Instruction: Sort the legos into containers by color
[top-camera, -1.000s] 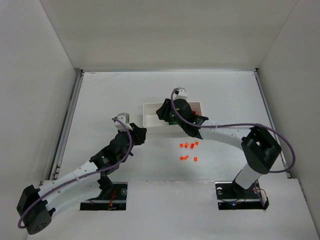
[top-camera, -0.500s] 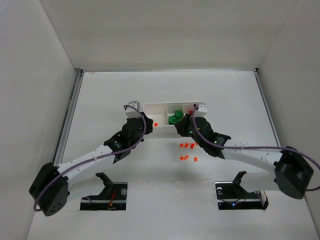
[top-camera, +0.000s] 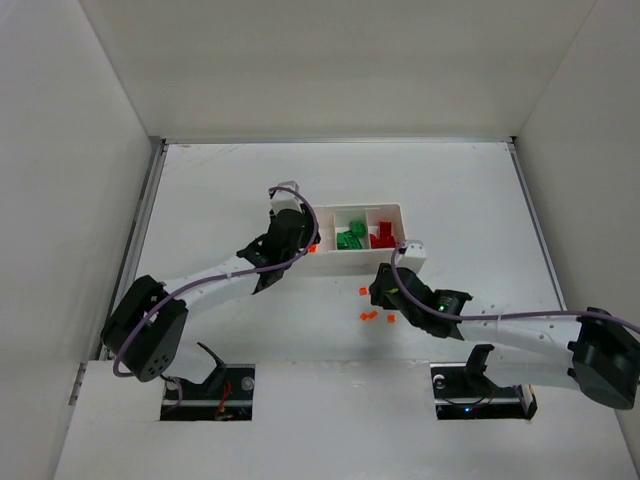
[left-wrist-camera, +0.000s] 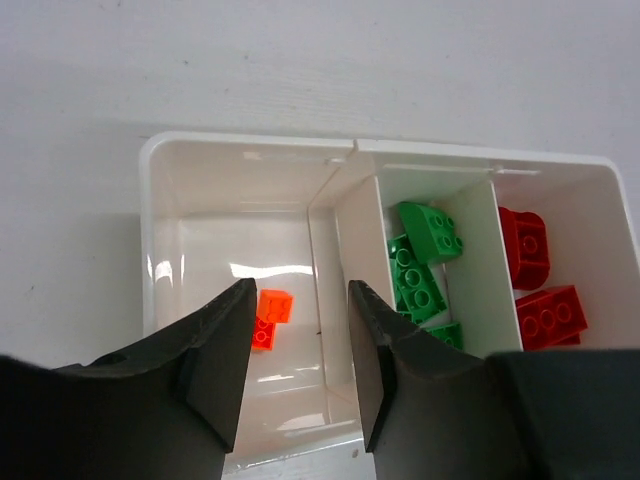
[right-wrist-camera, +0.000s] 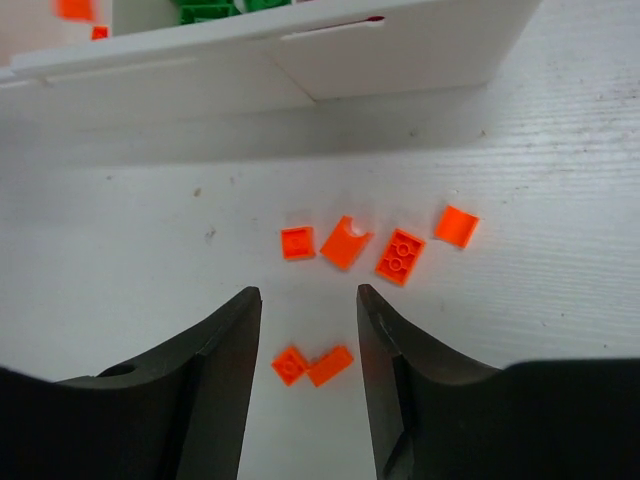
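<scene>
Green legos and red legos are sitting sorted in the tray's middle and right compartments, two orange bits are lying in its left one below the spread, empty left gripper, and several loose orange bits are lying just outside the tray under the spread, empty right gripper, so orange is looking mostly undone.

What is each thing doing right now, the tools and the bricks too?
Left tool: open, empty, above the tray.
Right tool: open, empty, above the table.
Green legos: in middle compartment.
Red legos: in right compartment.
Orange legos: two in left compartment, others loose on table.
</scene>
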